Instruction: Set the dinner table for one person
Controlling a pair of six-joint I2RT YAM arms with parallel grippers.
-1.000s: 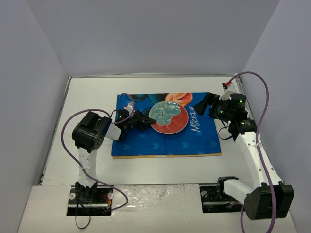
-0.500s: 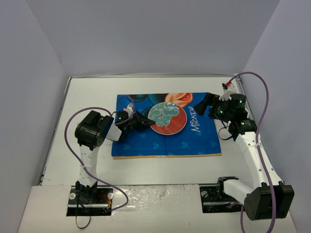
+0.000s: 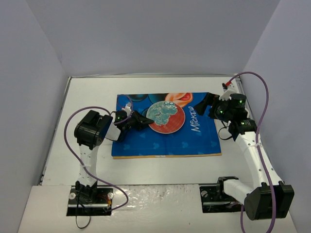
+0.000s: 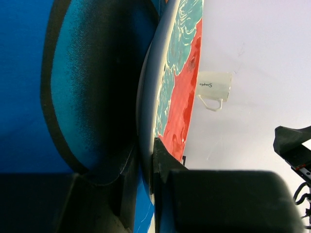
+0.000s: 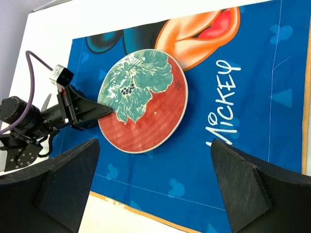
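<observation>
A round plate (image 3: pixel 166 118), red with a teal flower print, is over the middle of the blue Mickey placemat (image 3: pixel 194 141) on the white dinner table (image 3: pixel 92 97). My left gripper (image 3: pixel 145 120) is shut on the plate's left rim. In the left wrist view the plate (image 4: pixel 181 82) is edge-on, with its rim pinched in the left gripper (image 4: pixel 147 167) and a shadow beneath it. My right gripper (image 3: pixel 210 105) hangs open over the mat's right side. In the right wrist view it (image 5: pixel 154 145) is well above the plate (image 5: pixel 146 104), holding nothing.
The placemat (image 5: pixel 243 145) has an orange border along its near edge. White walls close off the table at the back and both sides. A small pale labelled item with a loop (image 4: pixel 213 87) shows beyond the plate. Purple cables arc over both arms.
The plate and my left gripper have shifted slightly to the left over the placemat. The right arm has not moved.
</observation>
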